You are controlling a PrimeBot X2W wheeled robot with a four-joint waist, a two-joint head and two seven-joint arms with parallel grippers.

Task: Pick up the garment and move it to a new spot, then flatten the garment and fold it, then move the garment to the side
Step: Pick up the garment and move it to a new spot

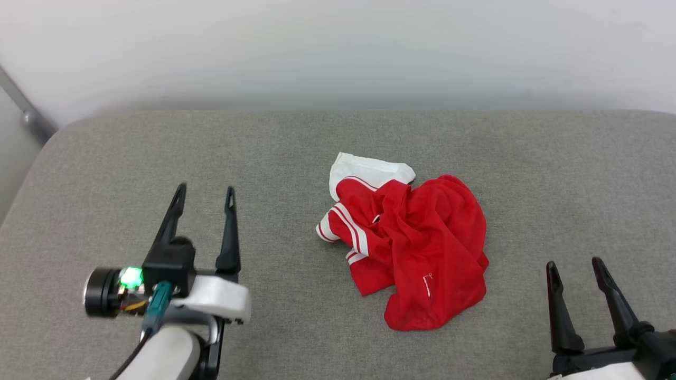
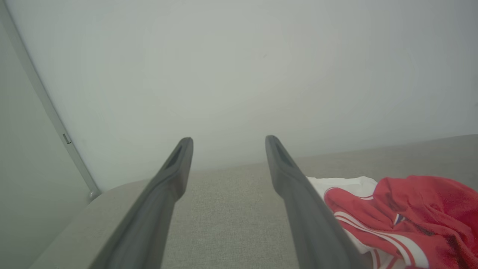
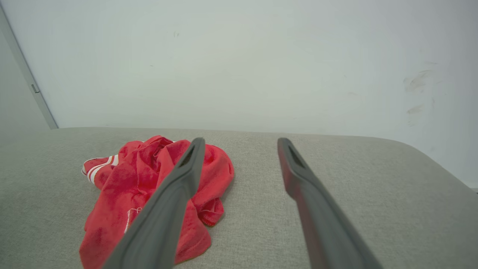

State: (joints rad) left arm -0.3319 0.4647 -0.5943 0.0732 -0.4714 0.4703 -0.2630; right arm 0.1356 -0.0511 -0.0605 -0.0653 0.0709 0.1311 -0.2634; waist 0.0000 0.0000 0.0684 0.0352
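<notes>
Near the middle of the grey padded surface (image 1: 253, 153), slightly to the robot's right of centre, the garment (image 1: 422, 248) lies in a crumpled heap, unfolded and not flattened. Red fabric makes up most of the heap; a white sleeve (image 1: 364, 171) sticks out at its far left corner, and red-and-white striped trim (image 1: 348, 221) shows along the left edge. A small white mark (image 1: 426, 282) sits on the red cloth toward the near side. The left pincer (image 1: 206, 188) hovers over bare surface at the lower left, well apart from the garment, with its two fingers spread and nothing between them. In the left wrist view the same pincer (image 2: 228, 138) points toward the far edge of the surface, and the garment (image 2: 410, 201) lies off to its right, partly behind the right-hand finger. The right pincer (image 1: 574, 262) stands at the lower right, near the heap's near right side but clear of it, fingers likewise spread and empty. In the right wrist view this pincer (image 3: 241, 139) points at the far edge, and the garment (image 3: 127, 186) lies to its left, with one finger crossing in front of it. A pale wall (image 1: 338, 47) rises behind the surface. A grey rail (image 1: 31, 121) runs slantwise at the far left corner.
</notes>
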